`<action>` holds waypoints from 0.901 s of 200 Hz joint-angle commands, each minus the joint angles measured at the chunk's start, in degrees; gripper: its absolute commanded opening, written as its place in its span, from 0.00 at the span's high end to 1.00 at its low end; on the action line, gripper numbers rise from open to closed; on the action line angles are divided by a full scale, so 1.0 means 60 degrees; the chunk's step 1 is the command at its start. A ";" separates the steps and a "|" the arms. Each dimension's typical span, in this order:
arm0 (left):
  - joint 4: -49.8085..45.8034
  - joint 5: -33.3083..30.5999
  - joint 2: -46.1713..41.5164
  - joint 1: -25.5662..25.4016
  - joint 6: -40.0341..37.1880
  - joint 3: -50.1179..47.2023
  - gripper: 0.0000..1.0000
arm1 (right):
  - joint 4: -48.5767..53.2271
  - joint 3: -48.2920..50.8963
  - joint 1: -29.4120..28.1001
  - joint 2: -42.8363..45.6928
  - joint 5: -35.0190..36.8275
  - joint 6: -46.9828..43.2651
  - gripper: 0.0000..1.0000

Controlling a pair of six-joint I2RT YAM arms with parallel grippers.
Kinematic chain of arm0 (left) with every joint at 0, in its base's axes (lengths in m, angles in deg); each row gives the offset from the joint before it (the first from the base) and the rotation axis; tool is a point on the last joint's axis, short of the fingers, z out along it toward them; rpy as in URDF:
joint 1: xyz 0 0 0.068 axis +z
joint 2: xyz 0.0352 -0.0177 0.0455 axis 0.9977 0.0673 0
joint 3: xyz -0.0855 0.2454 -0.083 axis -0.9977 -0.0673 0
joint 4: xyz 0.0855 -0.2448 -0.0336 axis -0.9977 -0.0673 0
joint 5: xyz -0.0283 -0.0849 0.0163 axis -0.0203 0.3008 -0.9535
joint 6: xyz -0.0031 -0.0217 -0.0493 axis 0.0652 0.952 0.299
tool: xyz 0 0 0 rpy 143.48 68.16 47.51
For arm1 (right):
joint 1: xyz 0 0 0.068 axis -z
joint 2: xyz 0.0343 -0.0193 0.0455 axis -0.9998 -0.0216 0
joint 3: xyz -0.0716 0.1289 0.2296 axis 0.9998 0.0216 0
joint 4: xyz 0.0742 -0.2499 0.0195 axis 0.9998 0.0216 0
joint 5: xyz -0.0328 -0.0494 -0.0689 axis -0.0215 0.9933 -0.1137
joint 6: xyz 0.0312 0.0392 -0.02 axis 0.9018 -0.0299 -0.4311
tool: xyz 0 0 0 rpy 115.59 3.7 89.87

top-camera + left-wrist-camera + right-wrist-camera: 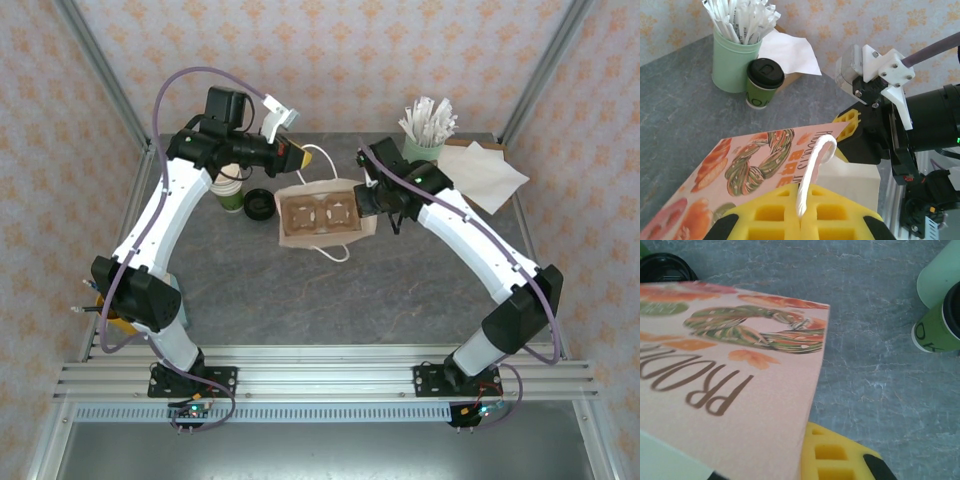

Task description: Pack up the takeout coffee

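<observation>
Left pincer: bag handle, carrier inside

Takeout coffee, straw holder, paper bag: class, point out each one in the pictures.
takeout coffee [765, 74], left wrist view, on its black lid.
straw holder [731, 64], left wrist view, on its mint-green wall.
paper bag [752, 162], left wrist view, on its printed side.
</observation>
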 commanded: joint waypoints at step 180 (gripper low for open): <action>-0.2728 -0.1097 -0.1394 0.0388 -0.3642 -0.0911 0.11 | 0.1305 -0.1967 -0.0087 -0.1373 -0.0230 -0.0694 1.00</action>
